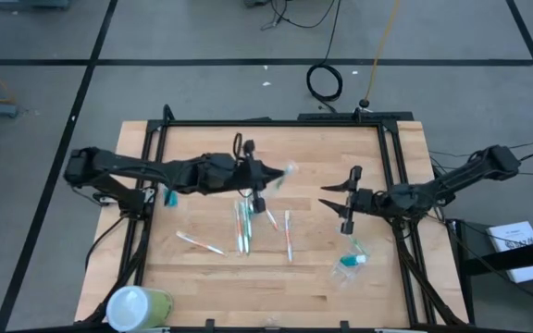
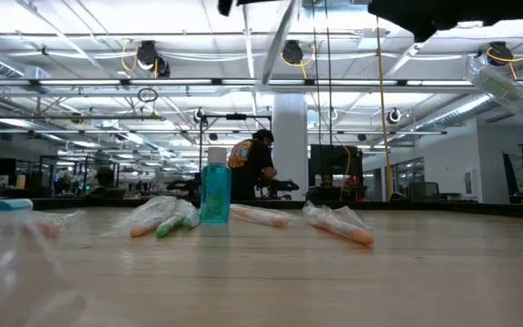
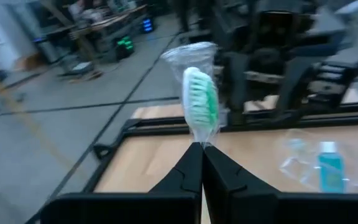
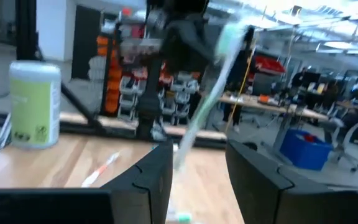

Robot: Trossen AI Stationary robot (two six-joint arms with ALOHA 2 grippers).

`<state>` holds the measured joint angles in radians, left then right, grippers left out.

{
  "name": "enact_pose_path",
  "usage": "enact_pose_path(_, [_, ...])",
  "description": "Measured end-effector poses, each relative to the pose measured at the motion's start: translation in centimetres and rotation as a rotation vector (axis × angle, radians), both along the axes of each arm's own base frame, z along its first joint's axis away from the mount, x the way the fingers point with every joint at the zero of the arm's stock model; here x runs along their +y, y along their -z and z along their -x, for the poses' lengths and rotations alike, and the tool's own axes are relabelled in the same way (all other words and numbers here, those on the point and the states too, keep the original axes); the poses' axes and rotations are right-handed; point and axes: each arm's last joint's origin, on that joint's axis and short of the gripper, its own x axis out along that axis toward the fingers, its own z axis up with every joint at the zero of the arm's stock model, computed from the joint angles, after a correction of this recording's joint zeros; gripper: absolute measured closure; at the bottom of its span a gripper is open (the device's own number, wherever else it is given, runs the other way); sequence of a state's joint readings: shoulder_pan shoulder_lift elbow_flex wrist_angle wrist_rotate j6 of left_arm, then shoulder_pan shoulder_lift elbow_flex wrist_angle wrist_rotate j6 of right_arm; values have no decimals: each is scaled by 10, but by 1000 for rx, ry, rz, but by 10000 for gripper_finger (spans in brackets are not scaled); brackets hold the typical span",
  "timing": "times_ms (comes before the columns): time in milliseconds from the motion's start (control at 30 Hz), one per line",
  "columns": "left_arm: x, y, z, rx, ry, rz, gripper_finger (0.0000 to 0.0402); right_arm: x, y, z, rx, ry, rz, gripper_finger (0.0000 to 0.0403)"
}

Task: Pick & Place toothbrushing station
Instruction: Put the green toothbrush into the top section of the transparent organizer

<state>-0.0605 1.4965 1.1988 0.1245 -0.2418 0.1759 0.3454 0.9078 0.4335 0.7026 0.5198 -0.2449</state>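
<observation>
My left gripper (image 1: 274, 178) is over the middle of the table, lifted, and shut on a green-headed toothbrush in a clear wrapper (image 3: 201, 99). The toothbrush also shows in the high view (image 1: 290, 171) and the low view (image 2: 507, 86). My right gripper (image 1: 326, 197) is open and empty just to its right, pointing toward it (image 4: 197, 165). Several wrapped toothbrushes (image 1: 244, 227) lie flat on the table below. A small teal bottle (image 1: 167, 196) stands upright at the left. A clear plastic holder with a teal piece (image 1: 350, 264) lies at the near right. My left gripper pinches the wrapped toothbrush between its two fingertips (image 3: 191, 163), on the handle just below the brush head (image 3: 201, 142). The head sticks out beyond the fingertips, lifted clear of the table.
A large yellow-green container with a white top (image 1: 137, 305) stands at the near left corner. A black frame (image 1: 276, 122) runs along the table's far, left and right sides. The near middle of the table is bare wood. A person (image 2: 257, 163) stands far behind.
</observation>
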Motion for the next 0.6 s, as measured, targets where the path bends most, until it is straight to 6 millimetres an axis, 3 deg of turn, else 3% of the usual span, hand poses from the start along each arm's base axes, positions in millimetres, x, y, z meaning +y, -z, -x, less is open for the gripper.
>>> enact_pose_path(133, [-3, 9, -12, -21, 79, 2, 400, -3, 2, -12, -59, -1, -16, 250])
enact_pose_path(300, [-4, 18, -22, -30, 109, 7, 400, -12, 4, -22, -106, -43, -98, 205])
enact_pose_path(433, [-5, 18, -23, -42, 111, 10, 400, -20, 8, -29, -113, -114, -164, 174])
enact_pose_path(600, [-5, 15, -23, -69, 121, 15, 400, -25, 4, -48, -95, -144, -180, 167])
